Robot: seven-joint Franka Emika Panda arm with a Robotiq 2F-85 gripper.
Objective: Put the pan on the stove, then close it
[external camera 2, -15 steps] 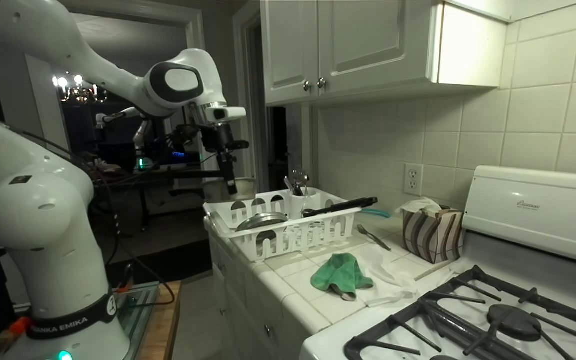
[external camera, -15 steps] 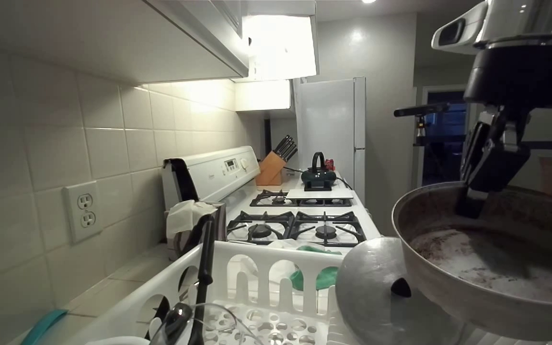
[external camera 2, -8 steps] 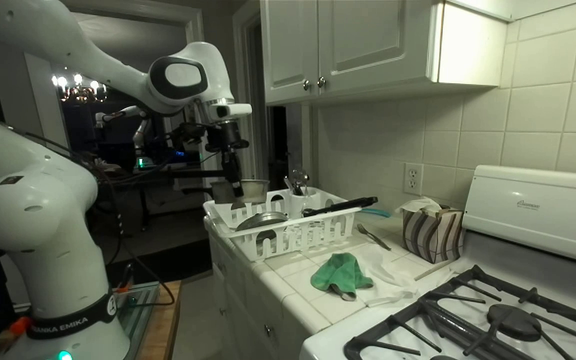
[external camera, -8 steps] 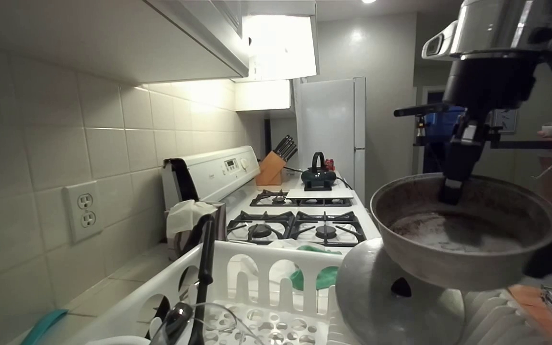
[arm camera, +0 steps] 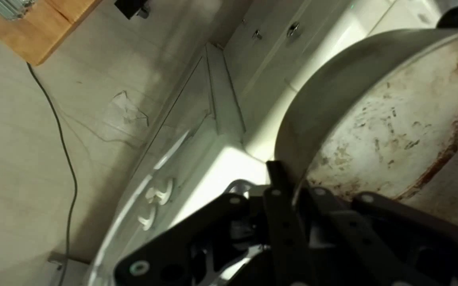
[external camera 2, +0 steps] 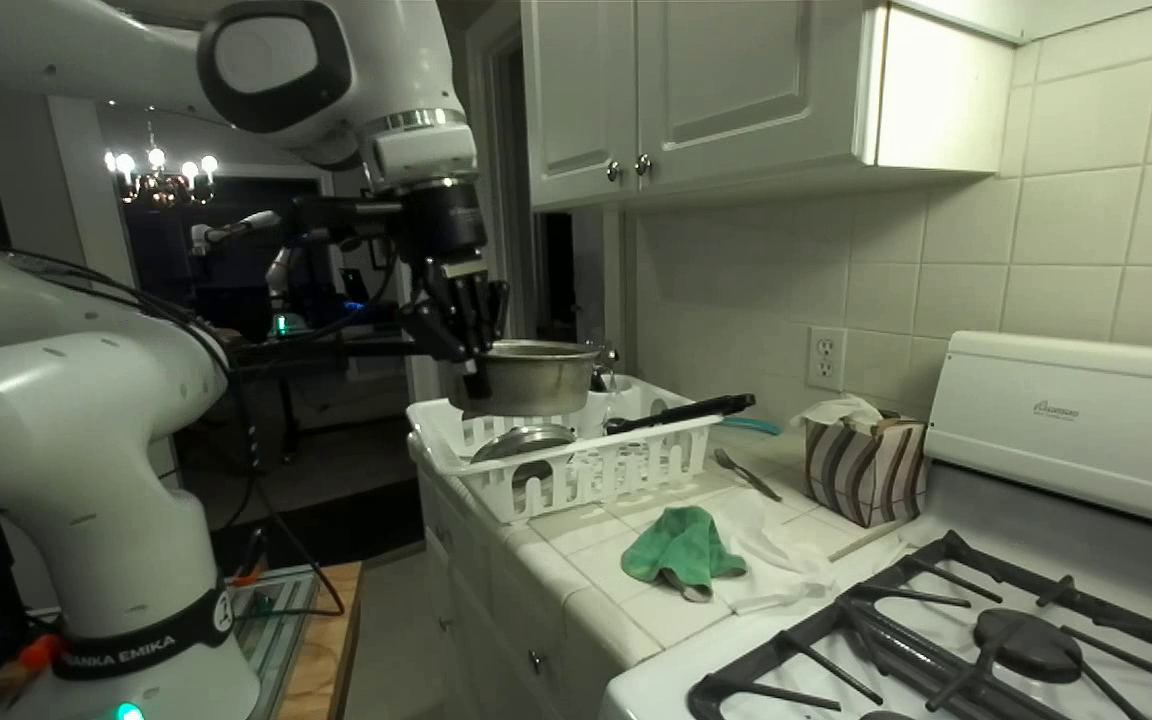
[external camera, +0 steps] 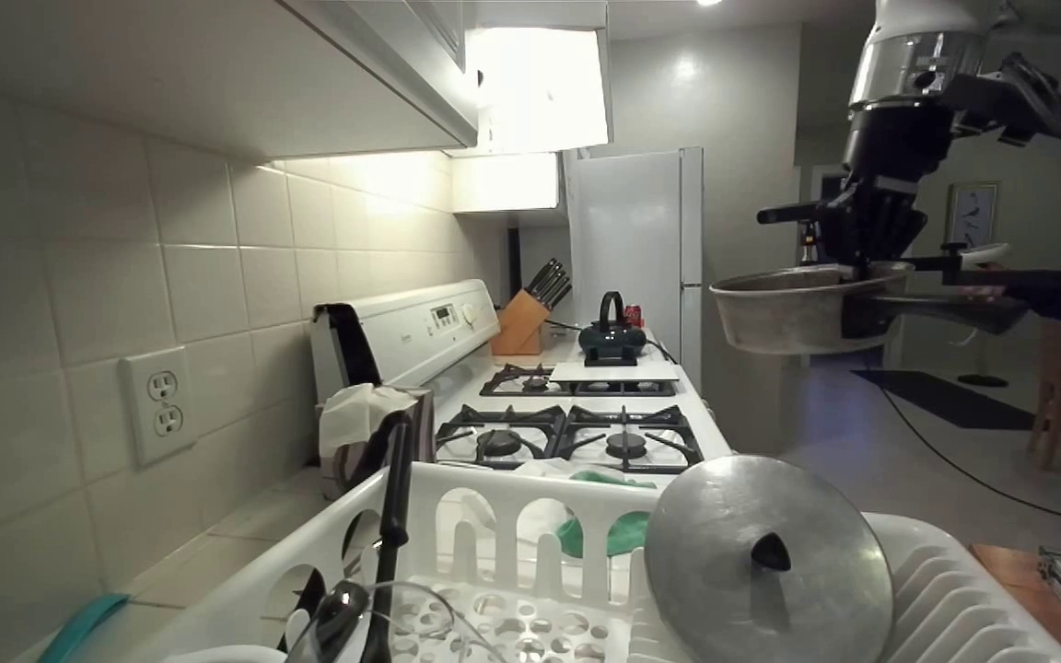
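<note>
The metal pan (external camera: 775, 318) hangs in the air, roughly level, beside the counter's front edge. Its dark handle points right in that exterior view. It also shows in an exterior view (external camera 2: 541, 385) and in the wrist view (arm camera: 400, 119), stained inside. My gripper (external camera: 862, 274) is shut on the pan's rim, one finger inside and one outside, as the wrist view (arm camera: 294, 186) shows. The white stove (external camera: 420, 336) with black grates (external camera 2: 896, 650) stands apart from the pan. A round metal lid (external camera: 752, 552) with a black knob leans in the dish rack, also in an exterior view (external camera 2: 526, 438).
The white dish rack (external camera 2: 626, 470) holds utensils and a black-handled item (external camera 2: 686, 412). A green cloth (external camera 2: 684, 552), fork (external camera 2: 746, 475) and tissue box (external camera 2: 866, 465) lie between rack and stove. A black kettle (external camera: 612, 341) and a white board (external camera: 613, 373) are at the stove's far end.
My gripper has carried the pan away from beside the rack, along the counter front toward the stove side. The pan has turned, so its handle now shows. Lid and rack have not moved.
</note>
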